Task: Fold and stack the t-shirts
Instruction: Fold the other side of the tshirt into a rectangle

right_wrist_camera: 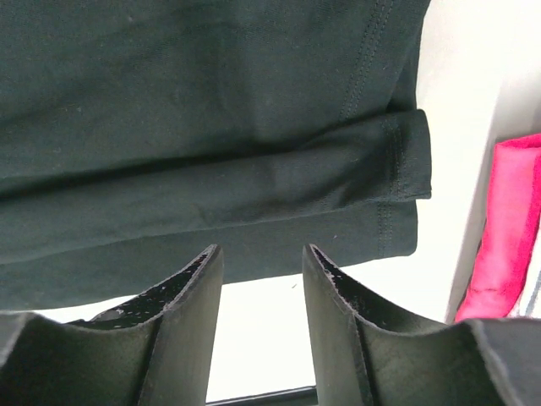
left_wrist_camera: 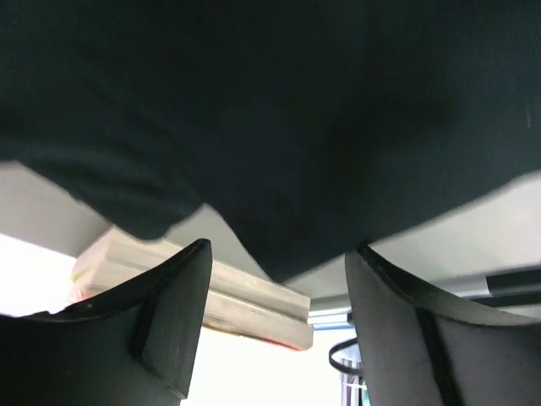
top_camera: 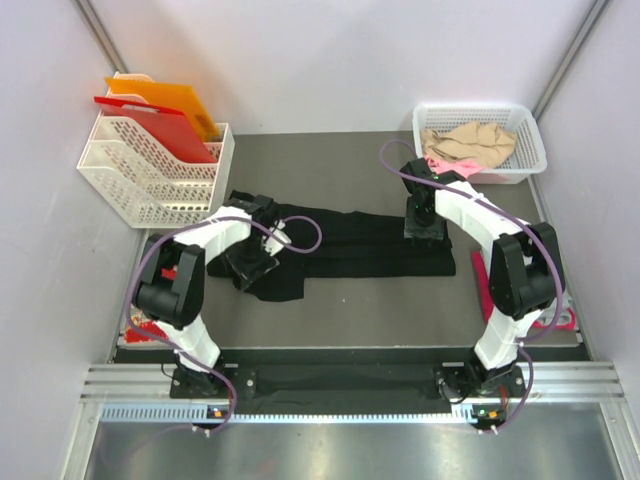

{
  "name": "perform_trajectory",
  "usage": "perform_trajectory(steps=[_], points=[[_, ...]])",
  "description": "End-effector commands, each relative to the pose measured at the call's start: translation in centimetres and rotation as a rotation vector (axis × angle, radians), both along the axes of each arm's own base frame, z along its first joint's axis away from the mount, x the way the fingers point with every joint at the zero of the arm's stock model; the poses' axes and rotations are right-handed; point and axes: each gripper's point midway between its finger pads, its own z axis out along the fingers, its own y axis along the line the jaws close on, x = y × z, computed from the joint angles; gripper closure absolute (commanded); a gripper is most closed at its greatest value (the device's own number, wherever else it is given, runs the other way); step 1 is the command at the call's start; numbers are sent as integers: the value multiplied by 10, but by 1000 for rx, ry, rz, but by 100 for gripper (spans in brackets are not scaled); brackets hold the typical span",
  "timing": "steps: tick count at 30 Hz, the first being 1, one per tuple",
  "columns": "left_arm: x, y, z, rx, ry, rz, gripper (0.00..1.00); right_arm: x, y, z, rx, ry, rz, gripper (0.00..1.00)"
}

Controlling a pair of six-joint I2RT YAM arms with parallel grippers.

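The grey table (top_camera: 400, 305) carries the black t-shirt (top_camera: 370, 245), laid as a long folded band across its middle. A white basket (top_camera: 520, 170) at the far right holds a beige t-shirt (top_camera: 470, 140). The left tool (left_wrist_camera: 279, 254) and right tool (right_wrist_camera: 262, 254) hover at the black cloth's ends, both parted, gripping nothing.

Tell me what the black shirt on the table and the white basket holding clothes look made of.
Black t-shirt: soft matte knit cloth, probably cotton jersey; stitched hems and limp folds show. White basket: moulded plastic, seemingly; rigid lattice walls, smooth rim.
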Motion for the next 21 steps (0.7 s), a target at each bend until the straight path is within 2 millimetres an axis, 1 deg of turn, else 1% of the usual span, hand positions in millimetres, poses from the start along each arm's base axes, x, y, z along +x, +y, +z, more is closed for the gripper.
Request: perform_trajectory(steps=[1, 2, 3, 5, 6, 8, 9, 11, 13, 14, 16, 17, 18, 20, 21], points=[[37, -13, 0, -29, -81, -6, 37, 9, 2, 9, 13, -44, -5, 58], [37, -15, -4, -33, -63, -6, 41, 9, 1, 9, 11, -47, -6, 58], [37, -16, -5, -35, -55, -6, 51, 9, 1, 10, 11, -47, -7, 58], [36, -16, -11, -30, -33, -6, 63, 8, 1, 9, 13, -46, -8, 58], [36, -17, -12, -31, -28, -6, 78, 8, 0, 10, 11, -47, -6, 59], [35, -18, -10, -38, -20, -3, 93, 8, 0, 10, 8, -48, -5, 59], [35, -18, -8, -41, -19, 2, 99, 8, -1, 9, 4, -49, -7, 59], [34, -19, -1, -45, -16, 1, 100, 7, -2, 9, 4, -46, -9, 59], [37, -20, 8, -46, -33, -3, 100, 7, -3, 8, 1, -45, -7, 59], [33, -17, 13, -40, -16, -10, 100, 8, -3, 8, 1, -46, -7, 59], [36, -19, 30, -47, -26, -27, 100, 8, -4, 9, 0, -46, -9, 59], [31, -17, 38, -42, -4, -34, 100, 9, -5, 9, -1, -47, -11, 59], [36, -18, 50, -48, -24, -45, 100, 10, -6, 9, -6, -49, -10, 59], [41, -19, 67, -54, -51, -73, 100, 13, -8, 8, -8, -48, -14, 59], [49, -19, 78, -56, -81, -77, 100, 15, -9, 9, -5, -53, -17, 59]])
